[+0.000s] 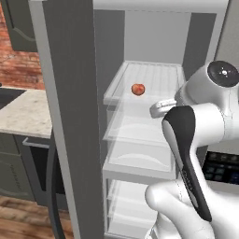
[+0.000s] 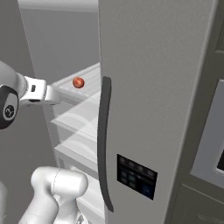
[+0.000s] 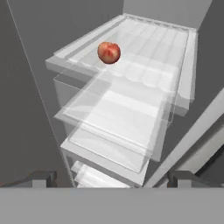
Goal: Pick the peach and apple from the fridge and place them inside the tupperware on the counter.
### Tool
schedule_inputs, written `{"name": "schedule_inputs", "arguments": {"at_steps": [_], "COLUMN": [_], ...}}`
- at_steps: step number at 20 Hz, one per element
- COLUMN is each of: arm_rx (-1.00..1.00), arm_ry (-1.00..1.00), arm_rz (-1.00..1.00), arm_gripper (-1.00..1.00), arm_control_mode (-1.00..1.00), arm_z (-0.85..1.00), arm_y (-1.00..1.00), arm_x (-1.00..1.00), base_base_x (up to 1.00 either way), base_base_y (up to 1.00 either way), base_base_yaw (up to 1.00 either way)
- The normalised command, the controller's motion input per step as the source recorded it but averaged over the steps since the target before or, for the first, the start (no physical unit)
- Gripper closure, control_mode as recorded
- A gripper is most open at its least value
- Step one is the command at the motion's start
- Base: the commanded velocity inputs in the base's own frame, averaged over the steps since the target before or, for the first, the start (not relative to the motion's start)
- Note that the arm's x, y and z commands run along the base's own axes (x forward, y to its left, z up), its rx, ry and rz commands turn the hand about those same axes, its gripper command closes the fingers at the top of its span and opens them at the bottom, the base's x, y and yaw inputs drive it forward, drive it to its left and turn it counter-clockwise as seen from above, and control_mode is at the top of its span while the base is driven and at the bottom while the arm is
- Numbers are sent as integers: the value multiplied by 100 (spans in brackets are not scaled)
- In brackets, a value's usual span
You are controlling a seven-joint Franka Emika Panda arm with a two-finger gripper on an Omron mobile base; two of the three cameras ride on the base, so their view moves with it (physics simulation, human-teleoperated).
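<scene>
Fridge (image 1: 70, 116) open on its left compartment, claw (image 3: 111, 178) spread to full width and holding nothing, dark fingertips (image 3: 41, 178) rising at 7 and 5 o'clock of the hand view with bare air between them. Aimed down and inward at the stacked translucent shelves (image 3: 118, 113), well short of any of them. Round red-orange fruit (image 3: 109, 52) at about 12 o'clock from the claw in the hand view, sitting alone on the top shelf near that shelf's front left edge, clear of the fingers; peach or apple, cannot tell which.

Same fruit in the left base view, at about 10 o'clock from the white wrist, resting on the upper shelf inside the compartment. In the right base view, at roughly 1 o'clock from the outstretched forearm, just beyond the shut right door's edge. Long dark handle (image 2: 104, 140) running down that shut door, black control panel (image 2: 136, 176) at 4 o'clock from it. Open left door edge-on in the left base view, with pale stone counter (image 1: 25, 112) and red brick wall (image 1: 21, 60) off at 9 and 10 o'clock.
</scene>
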Motion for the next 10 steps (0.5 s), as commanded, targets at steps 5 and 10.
{"name": "schedule_inputs", "arguments": {"at_steps": [5,10], "arm_rx": [3,15], "arm_ry": [-15,-1], "arm_rz": [-8,-1], "arm_gripper": [-100,-100], "arm_control_mode": [-100,-100], "arm_z": [14,12], "arm_y": [0,0], "arm_x": [47,51], "base_base_x": [0,0], "base_base_y": [0,0], "base_base_yaw": [0,0]}}
